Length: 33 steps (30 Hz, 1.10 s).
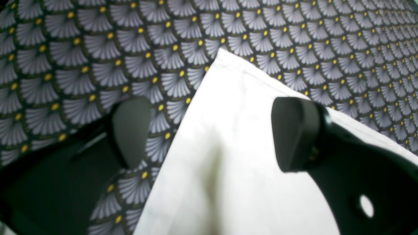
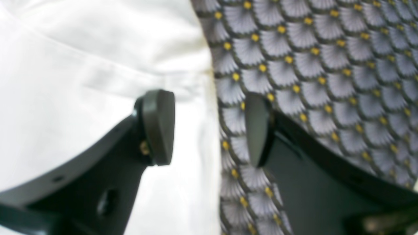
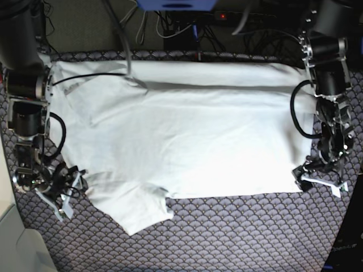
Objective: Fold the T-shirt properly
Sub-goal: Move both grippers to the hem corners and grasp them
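The white T-shirt point(image 3: 187, 136) lies spread flat on the patterned cloth, one sleeve point(image 3: 133, 207) sticking out at the near left. My left gripper point(image 3: 317, 182) is open low at the shirt's near right corner. In the left wrist view its fingers point(image 1: 294, 133) straddle that corner of the shirt point(image 1: 228, 137), with nothing clamped. My right gripper point(image 3: 63, 198) is open at the shirt's near left edge, beside the sleeve. In the right wrist view the shirt's edge point(image 2: 192, 130) runs between its fingers point(image 2: 158, 127), one over the shirt and one over the cloth.
The purple-grey scallop-patterned cloth point(image 3: 238, 238) covers the table under the shirt. Cables and a blue box point(image 3: 176, 4) lie beyond the far edge. A black cable point(image 3: 96, 75) crosses the shirt's far left part. The table's left edge point(image 3: 8, 238) is close to my right arm.
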Each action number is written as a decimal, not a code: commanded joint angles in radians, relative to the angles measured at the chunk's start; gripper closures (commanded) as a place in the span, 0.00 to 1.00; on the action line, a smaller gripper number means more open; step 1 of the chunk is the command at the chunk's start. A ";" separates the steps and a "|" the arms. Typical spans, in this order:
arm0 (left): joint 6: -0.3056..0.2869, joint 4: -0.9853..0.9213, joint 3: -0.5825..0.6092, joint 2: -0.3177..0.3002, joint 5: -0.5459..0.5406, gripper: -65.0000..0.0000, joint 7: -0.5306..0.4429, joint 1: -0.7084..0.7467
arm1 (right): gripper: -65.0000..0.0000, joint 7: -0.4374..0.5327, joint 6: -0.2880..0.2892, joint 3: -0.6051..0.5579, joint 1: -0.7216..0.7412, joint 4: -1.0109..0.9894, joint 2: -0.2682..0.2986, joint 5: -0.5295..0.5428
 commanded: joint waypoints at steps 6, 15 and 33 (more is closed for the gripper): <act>-0.007 0.014 -0.002 -0.019 -0.007 0.13 -0.030 -0.043 | 0.47 0.107 -0.001 -0.054 0.030 -0.019 0.014 0.010; -0.008 0.016 -0.002 -0.019 -0.007 0.13 -0.025 -0.034 | 0.47 0.173 -0.030 -0.055 0.027 -0.022 0.014 0.010; -0.007 0.005 -0.002 -0.024 -0.008 0.13 -0.031 -0.018 | 0.50 0.319 -0.083 -0.058 0.027 -0.231 -0.004 0.009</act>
